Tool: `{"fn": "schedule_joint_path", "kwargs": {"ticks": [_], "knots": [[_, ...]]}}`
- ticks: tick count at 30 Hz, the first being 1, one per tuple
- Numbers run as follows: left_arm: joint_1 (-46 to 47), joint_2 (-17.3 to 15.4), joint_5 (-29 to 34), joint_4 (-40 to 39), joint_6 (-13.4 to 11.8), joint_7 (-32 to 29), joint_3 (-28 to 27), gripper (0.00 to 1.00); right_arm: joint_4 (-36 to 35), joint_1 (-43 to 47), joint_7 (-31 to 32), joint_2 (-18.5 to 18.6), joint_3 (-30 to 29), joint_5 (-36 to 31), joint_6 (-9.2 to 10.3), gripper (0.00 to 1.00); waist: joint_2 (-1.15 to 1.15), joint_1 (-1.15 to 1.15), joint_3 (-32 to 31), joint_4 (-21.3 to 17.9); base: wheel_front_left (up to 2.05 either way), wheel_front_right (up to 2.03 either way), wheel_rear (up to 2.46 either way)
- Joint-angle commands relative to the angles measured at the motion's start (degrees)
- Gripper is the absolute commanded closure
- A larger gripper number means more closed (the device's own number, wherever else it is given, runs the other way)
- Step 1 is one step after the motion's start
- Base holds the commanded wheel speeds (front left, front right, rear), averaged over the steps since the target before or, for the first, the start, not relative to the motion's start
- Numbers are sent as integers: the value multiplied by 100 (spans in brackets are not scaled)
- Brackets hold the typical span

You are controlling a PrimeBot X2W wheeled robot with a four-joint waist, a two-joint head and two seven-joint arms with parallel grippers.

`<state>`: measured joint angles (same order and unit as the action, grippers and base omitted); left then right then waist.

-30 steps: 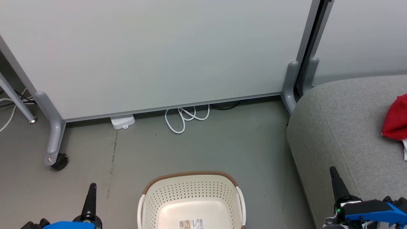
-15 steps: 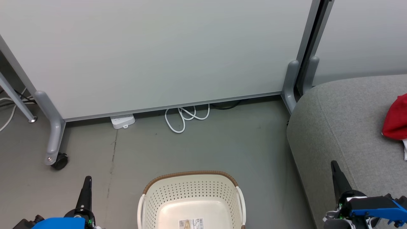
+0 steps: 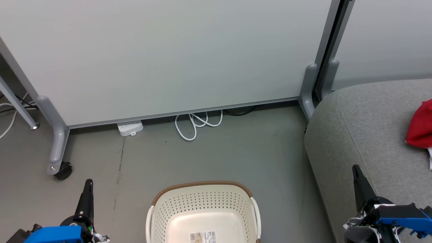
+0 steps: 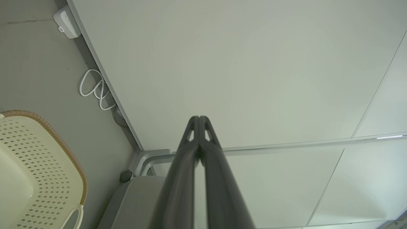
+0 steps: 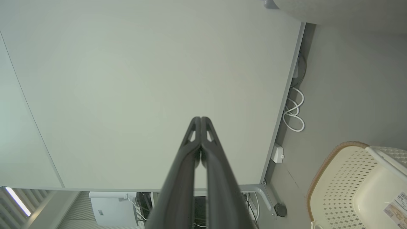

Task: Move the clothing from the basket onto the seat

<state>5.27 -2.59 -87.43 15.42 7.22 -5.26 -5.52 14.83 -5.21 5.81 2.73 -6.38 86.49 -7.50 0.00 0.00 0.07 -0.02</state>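
The cream basket (image 3: pixel 202 202) with a brown rim stands on the floor at the bottom centre; the part of its bottom that shows holds only a label. It also appears at the left of the left wrist view (image 4: pixel 35 159) and the lower right of the right wrist view (image 5: pixel 349 184). Red clothing (image 3: pixel 420 126) lies on the grey seat (image 3: pixel 364 128) at the right edge. My left gripper (image 3: pixel 88 184) is shut, left of the basket, holding nothing. My right gripper (image 3: pixel 355 168) is shut and empty over the seat's left part. Both point at the white panel.
A white partition panel (image 3: pixel 168 57) on grey castor legs (image 3: pixel 57 145) stands behind the basket. A white power strip (image 3: pixel 130 129) and a coiled white cable (image 3: pixel 197 125) lie at its foot. A second panel stands behind the seat.
Both grippers have risen a little in the head view, the left one drifting leftwards. The basket, seat and clothing have stayed put.
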Motion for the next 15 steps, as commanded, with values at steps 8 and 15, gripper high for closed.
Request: {"fn": "schedule_joint_path", "kwargs": {"ticks": [8,15], "knots": [[115,-44,-351,-123,38,-104,-99,100,-81,-123,68,25,-18,418,2,100,0,0,7,1,0,0,0],[130,-45,-506,-161,44,-151,-121,100,-97,-131,79,25,-21,600,2,100,0,0,11,2,0,0,0]]}}
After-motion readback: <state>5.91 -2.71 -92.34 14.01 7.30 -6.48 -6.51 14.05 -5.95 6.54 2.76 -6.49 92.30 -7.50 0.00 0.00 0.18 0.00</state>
